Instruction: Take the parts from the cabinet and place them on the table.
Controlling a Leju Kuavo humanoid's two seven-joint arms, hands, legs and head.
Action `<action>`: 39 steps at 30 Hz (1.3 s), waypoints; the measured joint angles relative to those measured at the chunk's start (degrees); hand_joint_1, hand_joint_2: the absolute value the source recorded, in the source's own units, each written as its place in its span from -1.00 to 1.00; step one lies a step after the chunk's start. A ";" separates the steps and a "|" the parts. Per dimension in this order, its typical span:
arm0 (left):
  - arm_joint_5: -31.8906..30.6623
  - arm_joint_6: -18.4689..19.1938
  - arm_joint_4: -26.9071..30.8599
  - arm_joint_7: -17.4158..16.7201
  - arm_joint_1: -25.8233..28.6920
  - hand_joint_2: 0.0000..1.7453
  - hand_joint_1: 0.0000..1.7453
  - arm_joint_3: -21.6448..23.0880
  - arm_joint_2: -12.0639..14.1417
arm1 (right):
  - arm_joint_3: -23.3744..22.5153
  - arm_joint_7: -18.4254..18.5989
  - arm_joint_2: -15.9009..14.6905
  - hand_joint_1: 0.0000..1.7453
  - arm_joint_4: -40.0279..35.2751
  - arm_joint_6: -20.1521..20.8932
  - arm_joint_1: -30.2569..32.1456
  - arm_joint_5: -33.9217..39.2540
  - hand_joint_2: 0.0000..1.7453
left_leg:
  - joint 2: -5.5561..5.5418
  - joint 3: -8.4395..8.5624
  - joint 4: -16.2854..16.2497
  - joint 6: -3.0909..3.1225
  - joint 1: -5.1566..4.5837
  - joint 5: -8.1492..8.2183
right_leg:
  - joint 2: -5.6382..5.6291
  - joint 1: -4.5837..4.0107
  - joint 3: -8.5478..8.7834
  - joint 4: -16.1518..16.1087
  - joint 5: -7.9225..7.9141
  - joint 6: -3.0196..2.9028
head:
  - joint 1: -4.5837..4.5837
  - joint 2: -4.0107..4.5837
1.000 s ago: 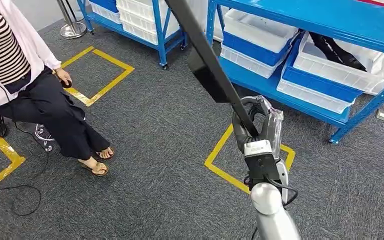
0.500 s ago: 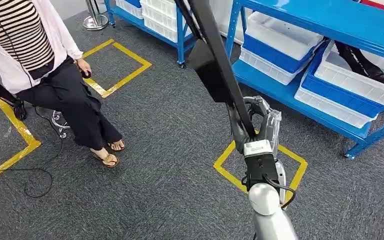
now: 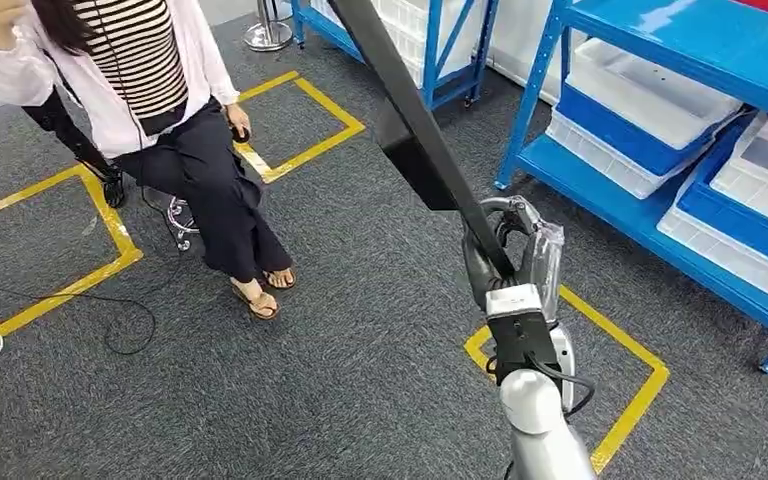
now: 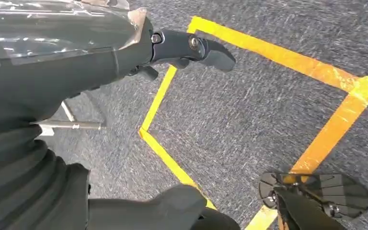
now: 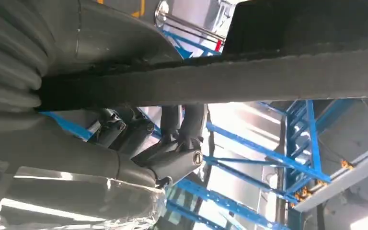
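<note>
Fingers [image 3: 477, 265] of the right hand [image 3: 508, 262] clamped round the long black part [image 3: 415, 140], gripping near its lower end, with most of the length slanting up and forward past the head camera. Left hand [image 4: 67, 62] hanging over the carpet, its own fingers apart, holding nothing. Risks tipping in the grasp on any turn, given so much overhang above a single grip. Risks sweeping the far end blind as well, with that end cut off by the frame. Seated person [image 3: 175, 120] off to the left, blue shelving [image 3: 660, 40] with white bins [image 3: 650, 130] near on the right; could clip either in a careless swing. Best kept steep and turned slowly on the way to the table.
</note>
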State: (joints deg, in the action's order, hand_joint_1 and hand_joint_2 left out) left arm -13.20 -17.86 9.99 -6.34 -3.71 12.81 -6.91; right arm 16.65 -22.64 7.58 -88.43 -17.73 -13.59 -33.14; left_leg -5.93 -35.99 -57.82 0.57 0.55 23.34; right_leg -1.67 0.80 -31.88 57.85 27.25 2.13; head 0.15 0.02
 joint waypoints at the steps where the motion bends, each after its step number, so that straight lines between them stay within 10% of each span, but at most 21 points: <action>1: -0.02 -0.15 -0.04 -0.02 0.10 1.00 -1.00 0.00 0.00 | 0.00 0.00 0.09 1.00 0.00 0.00 0.00 0.00 1.00 | -0.26 -0.02 0.16 -0.37 0.09 -0.17 | 0.41 -0.08 0.00 -0.07 -0.17 -0.33 | -0.04 0.00; 2: -0.02 -0.30 -0.09 -0.04 0.12 1.00 -1.00 0.00 0.02 | 0.00 0.00 0.22 1.00 0.00 0.00 -0.04 0.00 1.00 | 0.04 -0.23 -0.08 -0.57 0.27 0.07 | 0.86 0.90 0.20 -0.47 -0.51 -0.98 | -0.02 0.00; 4: -0.04 -0.50 -0.09 -0.17 0.07 1.00 -1.00 0.00 -0.04 | 0.02 0.00 0.39 1.00 0.00 0.00 -0.08 0.00 1.00 | 4.36 -2.04 -4.31 -0.97 0.08 3.19 | 1.61 0.58 0.26 -0.52 -0.55 -2.09 | 0.52 0.00; 6: -0.07 -0.61 -0.09 -0.22 -0.16 1.00 -1.00 0.00 0.04 | -0.02 0.00 0.37 1.00 0.00 0.00 0.03 0.00 1.00 | 5.35 -6.73 -14.36 -1.41 0.19 8.12 | 2.84 0.21 0.21 -0.50 -0.46 -2.54 | 0.44 0.00; 8: -0.09 -0.66 -0.09 -0.26 -0.12 1.00 -1.00 0.00 0.07 | 0.00 0.00 0.37 1.00 0.04 0.00 0.17 -0.02 1.00 | 5.53 -8.76 -18.71 -1.57 0.21 8.89 | 3.94 0.04 0.18 -0.48 -0.43 -2.56 | 0.46 0.00; 11: -0.09 -0.85 -0.09 -0.31 -0.14 1.00 -1.00 0.00 0.11 | 0.00 0.00 0.39 1.00 0.04 0.00 0.14 -0.02 1.00 | 6.86 -2.21 -6.60 -1.07 0.18 2.84 | 5.34 -0.09 0.30 -0.45 -0.29 -2.61 | 0.48 0.00; 13: -0.15 -0.85 -0.07 -0.31 -0.30 1.00 -1.00 0.00 0.09 | -0.02 0.00 0.44 1.00 0.04 0.00 0.11 -0.02 1.00 | 9.98 1.02 -0.83 -0.41 -0.41 1.91 | 5.95 -1.14 0.32 -0.24 0.11 -2.04 | 0.50 0.00; 17: -0.15 -0.94 -0.09 -0.31 -0.26 1.00 -1.00 0.00 -0.04 | -0.02 0.00 0.52 1.00 0.04 -0.07 -0.06 -0.22 1.00 | 7.39 0.82 -0.01 0.88 -0.37 1.29 | 7.46 -1.38 0.75 -0.55 0.33 -1.11 | 0.22 0.00; 20: 0.61 -1.55 -0.09 -0.26 -0.36 1.00 -1.00 -0.11 -0.20 | -0.04 -0.02 0.35 1.00 0.04 -0.13 -0.11 -0.31 1.00 | 5.85 1.21 0.54 1.79 0.00 0.70 | 2.57 -0.59 -2.92 7.40 4.54 -1.54 | 0.04 0.00; 23: 0.63 -1.55 -0.09 -0.15 -0.21 1.00 -1.00 -0.13 -0.33 | -0.04 0.02 -0.11 1.00 0.44 -0.13 -0.03 -0.37 1.00 | 3.76 1.09 0.51 1.78 0.00 0.69 | 1.96 -0.30 -8.58 18.23 7.82 -1.16 | -0.06 0.00; 27: 0.63 -1.55 -0.09 -0.13 -0.19 1.00 -1.00 -0.26 -0.37 | -0.04 0.02 -0.22 1.00 0.50 -0.13 -0.24 -0.44 1.00 | 1.01 1.06 -0.06 1.15 0.31 0.82 | 0.39 1.03 -1.55 2.73 0.47 1.46 | -0.09 0.00; 28: 0.63 -1.57 -0.09 -0.13 -0.23 1.00 -1.00 -0.28 -0.28 | -0.02 0.00 -0.26 1.00 0.57 -0.13 -0.33 -0.44 1.00 | 0.55 0.70 -0.60 0.56 -0.04 1.02 | -1.31 1.04 -0.72 0.56 0.53 1.40 | -0.20 0.00; 32: 0.63 -1.66 -0.13 -0.13 0.15 1.00 -1.00 -0.28 -0.28 | 0.00 0.05 -0.20 1.00 0.74 -0.02 -0.48 -0.52 1.00 | -0.72 -0.06 -0.31 -0.73 0.52 0.52 | 0.21 0.51 -0.59 0.58 -0.20 -0.58 | -0.02 0.00; 35: 0.70 -1.68 -0.13 -0.15 -0.07 1.00 -1.00 -0.31 -0.33 | 0.00 0.07 0.17 1.00 0.79 0.11 -1.01 -0.61 1.00 | 4.92 -2.95 -6.89 -1.19 0.27 4.81 | 1.56 0.40 -0.54 0.40 -0.30 -2.02 | 0.66 0.00; 37: 0.70 -1.68 -0.13 -0.15 -0.22 1.00 -1.00 -0.31 -0.26 | -0.02 0.13 0.17 1.00 1.01 0.17 -1.06 -0.63 1.00 | 5.47 -7.24 -15.94 -1.29 0.26 8.81 | 2.84 -0.07 -0.56 0.40 -0.19 -2.19 | 0.68 0.00; 39: 0.70 -1.68 -0.15 -0.20 -0.15 1.00 -1.00 -0.33 -0.24 | 0.00 0.15 0.17 1.00 1.40 0.20 -1.08 -0.81 1.00 | 5.51 -8.12 -17.86 -1.05 0.25 8.40 | 3.97 -0.45 -0.53 0.40 -0.11 -2.31 | 0.68 0.00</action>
State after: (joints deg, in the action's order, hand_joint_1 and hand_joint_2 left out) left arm -12.50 -19.54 9.84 -6.54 -3.86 12.48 -7.15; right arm 16.66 -22.49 7.76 -87.04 -17.53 -14.67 -33.94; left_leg -0.42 -44.10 -75.68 -0.48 0.80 31.73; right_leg 2.29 0.35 -32.42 58.25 27.14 -0.18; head 0.83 0.02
